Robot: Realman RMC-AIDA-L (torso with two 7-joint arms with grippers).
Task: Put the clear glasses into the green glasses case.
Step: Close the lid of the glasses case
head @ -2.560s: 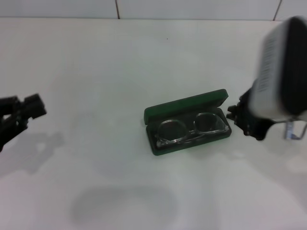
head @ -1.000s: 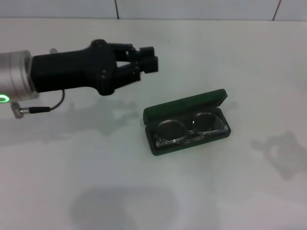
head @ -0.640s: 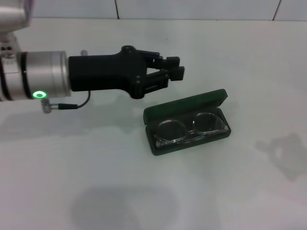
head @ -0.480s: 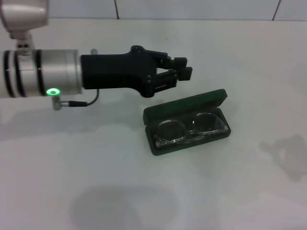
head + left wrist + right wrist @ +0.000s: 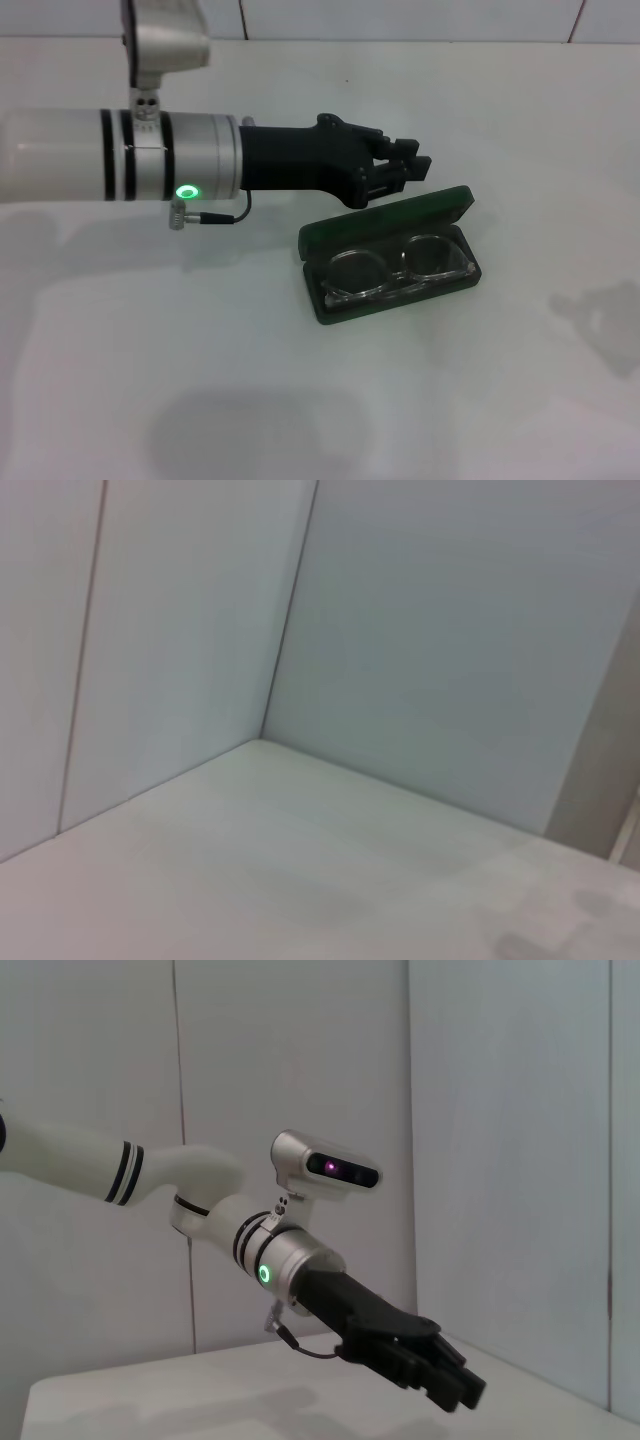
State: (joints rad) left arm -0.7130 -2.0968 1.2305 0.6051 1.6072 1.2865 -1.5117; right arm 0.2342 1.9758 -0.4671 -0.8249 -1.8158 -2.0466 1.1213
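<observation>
Dark green, hard-shelled: the green glasses case (image 5: 392,254) lies open on the white table (image 5: 300,400) in the head view, lid tipped back on its far side. The clear glasses (image 5: 398,268) rest inside the tray, folded, both lenses facing up. The left gripper (image 5: 415,170) reaches in from the left, above the table, its tips just beside the lid's far edge; fingers slightly apart, holding nothing. Green ring light glows on the wrist.

Left wrist view: only bare table surface and pale wall panels meeting in a corner.

Right wrist view: the left arm seen from afar, its gripper (image 5: 462,1388) above the table, fingers slightly apart. Right gripper itself out of sight.
</observation>
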